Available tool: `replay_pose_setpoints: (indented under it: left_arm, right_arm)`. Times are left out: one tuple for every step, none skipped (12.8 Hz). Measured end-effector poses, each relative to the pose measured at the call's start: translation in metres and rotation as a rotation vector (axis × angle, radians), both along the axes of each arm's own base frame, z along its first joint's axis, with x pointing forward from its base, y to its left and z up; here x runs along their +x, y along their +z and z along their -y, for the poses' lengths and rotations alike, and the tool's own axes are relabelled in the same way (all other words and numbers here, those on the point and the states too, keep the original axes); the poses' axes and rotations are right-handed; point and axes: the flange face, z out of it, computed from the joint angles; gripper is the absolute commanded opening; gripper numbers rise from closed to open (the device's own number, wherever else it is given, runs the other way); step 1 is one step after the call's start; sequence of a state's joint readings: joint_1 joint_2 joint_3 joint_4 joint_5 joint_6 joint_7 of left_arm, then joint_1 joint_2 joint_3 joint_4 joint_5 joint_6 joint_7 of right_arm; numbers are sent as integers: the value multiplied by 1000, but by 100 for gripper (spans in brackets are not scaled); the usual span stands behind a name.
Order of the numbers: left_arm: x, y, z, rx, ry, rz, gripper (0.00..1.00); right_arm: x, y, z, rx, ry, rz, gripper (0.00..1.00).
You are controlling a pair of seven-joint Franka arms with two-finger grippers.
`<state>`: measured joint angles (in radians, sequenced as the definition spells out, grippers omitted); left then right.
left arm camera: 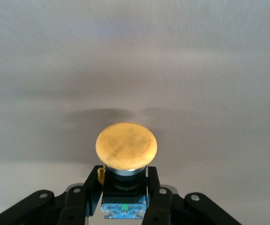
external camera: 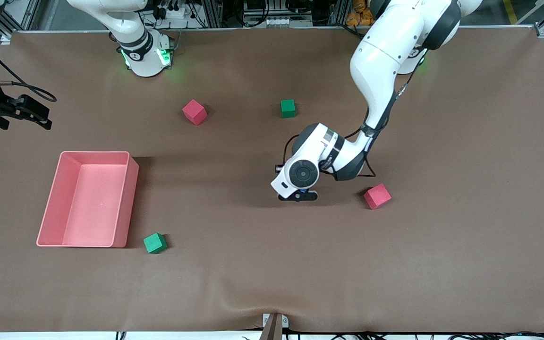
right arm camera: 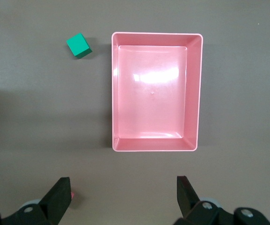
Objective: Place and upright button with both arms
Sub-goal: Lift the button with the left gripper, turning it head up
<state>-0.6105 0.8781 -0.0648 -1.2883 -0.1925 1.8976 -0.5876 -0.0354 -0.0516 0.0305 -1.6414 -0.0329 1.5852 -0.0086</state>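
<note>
I see my left pincer (left arm camera: 124, 199) pinching the button (left arm camera: 126, 152) by its black body, orange cap protruding; my right pincer (right arm camera: 124, 197) waits spread above the pink bin (right arm camera: 156, 145).

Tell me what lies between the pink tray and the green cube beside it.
Nothing: bare brown table separates the pink tray from the green cube, clearest in the right wrist view; the front view shows the same gap.

Orange-capped button (left arm camera: 126, 146), pink tray (external camera: 50, 204), red cubes (external camera: 194, 112), green cubes (external camera: 155, 243), brown table (external camera: 442, 259)
</note>
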Motion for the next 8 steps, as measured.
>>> replay_pose_setpoints:
  left_arm:
    - [11,18,-7,-5,14,30,0]
    - [19,37,-13,-13,26,58,0]
    - [27,58,-19,-22,39,87,0]
    - [34,80,-27,-30,51,113,0]
    - [39,102,-36,-30,61,128,0]
    - [43,120,-47,-9,63,138,0]
    - [47,136,-62,39,53,157,0]
    - [50,147,-77,98,37,174,0]
  right_arm:
    - [0,0,0,0,0,0,100]
    - [0,0,0,0,0,0,100]
    - [0,0,0,0,0,0,100]
    - [0,0,0,0,0,0,100]
    - [0,0,0,0,0,0,100]
    - [0,0,0,0,0,-1,100]
    - [0,0,0,0,0,-1,100]
    - [0,0,0,0,0,-1,100]
